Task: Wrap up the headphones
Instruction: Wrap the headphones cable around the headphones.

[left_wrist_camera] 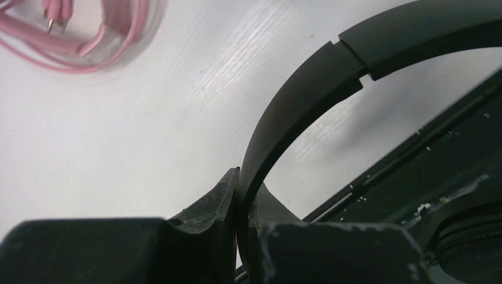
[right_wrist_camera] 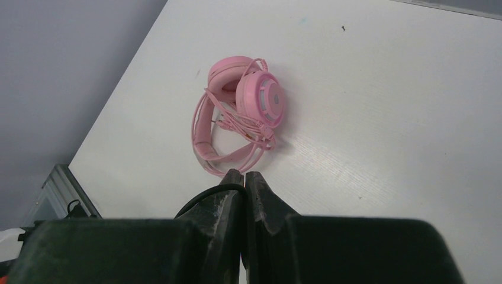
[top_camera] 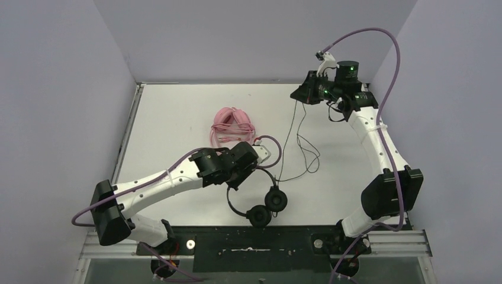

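Left gripper [left_wrist_camera: 243, 198] clamps the stiff black plastic headband [left_wrist_camera: 296, 100] of the small black headphones [top_camera: 267, 205] near the white table [top_camera: 177, 106] front edge; right gripper [right_wrist_camera: 243, 177] pinches their thin cable [right_wrist_camera: 201, 200] aloft, probably limp, light and tangle-prone

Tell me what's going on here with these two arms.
The left gripper is clamped on the headband of the black headphones near the front of the table. The right gripper, raised at the far right, is shut on their thin black cable, which trails down onto it. The pink headphones lie apart, cable looped on them.
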